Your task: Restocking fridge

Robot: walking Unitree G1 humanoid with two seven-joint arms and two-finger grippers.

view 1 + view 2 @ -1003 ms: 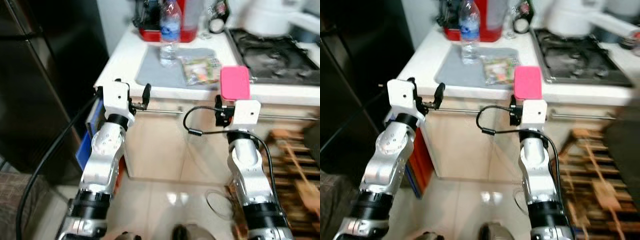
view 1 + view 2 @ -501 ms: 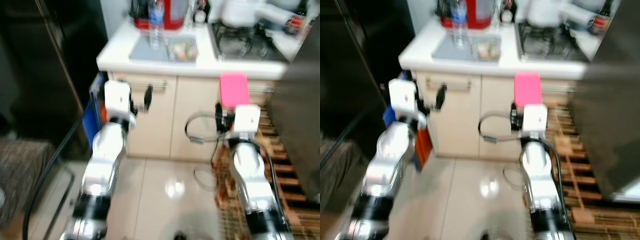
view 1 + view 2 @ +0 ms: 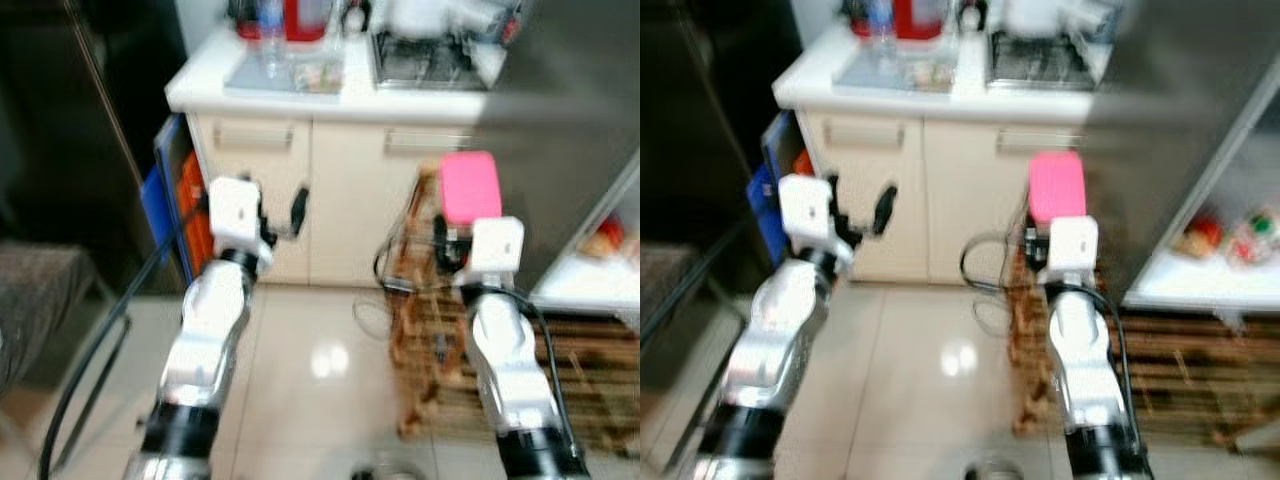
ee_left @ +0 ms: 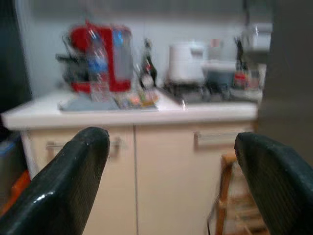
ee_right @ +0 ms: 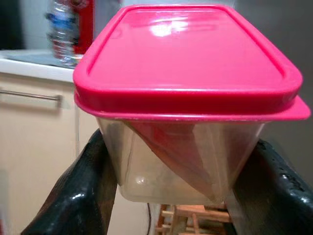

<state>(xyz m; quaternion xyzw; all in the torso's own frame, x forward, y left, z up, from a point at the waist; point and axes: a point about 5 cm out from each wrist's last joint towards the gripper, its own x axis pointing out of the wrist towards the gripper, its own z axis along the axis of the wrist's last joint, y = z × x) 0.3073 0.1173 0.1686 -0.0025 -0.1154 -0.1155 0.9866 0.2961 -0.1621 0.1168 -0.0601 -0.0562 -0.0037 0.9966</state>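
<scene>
Nearest, two silver arms raised over a glossy pale tiled floor point(image 3: 300, 360). Right gripper point(image 5: 183, 161) clamped on a clear plastic container point(image 5: 182, 161) with a pink lid point(image 3: 470, 187), jaws pressed against its two sides, lid upward, held level in front of the body. Left gripper point(image 4: 176, 186) empty, jaws spread wide apart, black fingers point(image 4: 73, 181) framing the cupboard ahead. Just beyond the right arm, a wooden slatted rack point(image 3: 420, 330) on the floor, a black cable looped beside it. To the right, an open fridge shelf point(image 3: 1200, 275) with blurred red and green items, the grey fridge door point(image 3: 560, 150) edge above it. To the left, a dark tall panel and a flat blue board point(image 3: 155, 205) beside the cupboard. Further back, cream cupboard doors point(image 3: 300, 180) with bar handles under a white surface point(image 3: 200, 85). On that surface, blurred: a water bottle point(image 4: 98, 73) on a grey mat, a red appliance point(image 4: 105, 54) behind, a gas hob point(image 3: 420, 65) and a white pot point(image 4: 186, 61).
</scene>
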